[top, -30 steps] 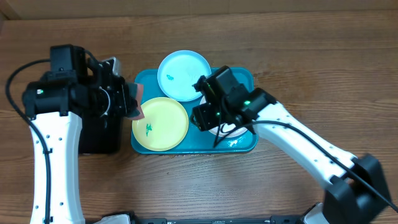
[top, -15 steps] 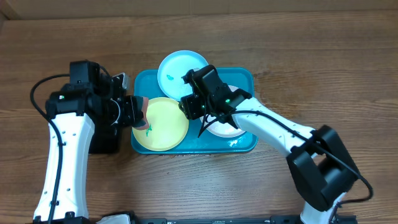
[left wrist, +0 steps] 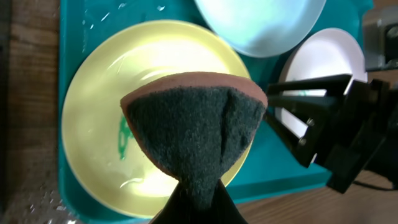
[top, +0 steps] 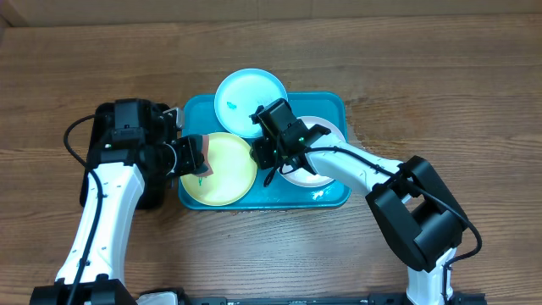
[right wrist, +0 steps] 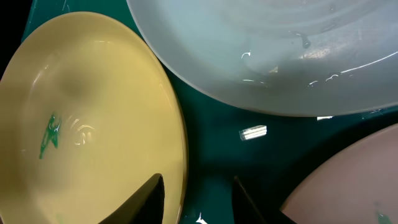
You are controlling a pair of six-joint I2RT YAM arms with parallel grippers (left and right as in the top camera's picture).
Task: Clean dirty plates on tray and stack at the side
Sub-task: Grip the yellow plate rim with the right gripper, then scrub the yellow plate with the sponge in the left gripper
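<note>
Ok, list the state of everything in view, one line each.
Yellow-green plate, on the tray, green smudge.
Light blue plate, green smudge, overlapping tray's far rim.
White plate, on tray, partly hidden.
Sponge, folded, gripped by left gripper.
Right gripper, open astride yellow-green plate's rim.
Tray, wet.

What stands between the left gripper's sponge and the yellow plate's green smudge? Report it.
Nothing visible. The sponge, pinched in the left gripper, hangs over the yellow plate; the green smudge lies bare beside it. The right gripper straddles the plate's opposite rim, clear of the smudge.
</note>
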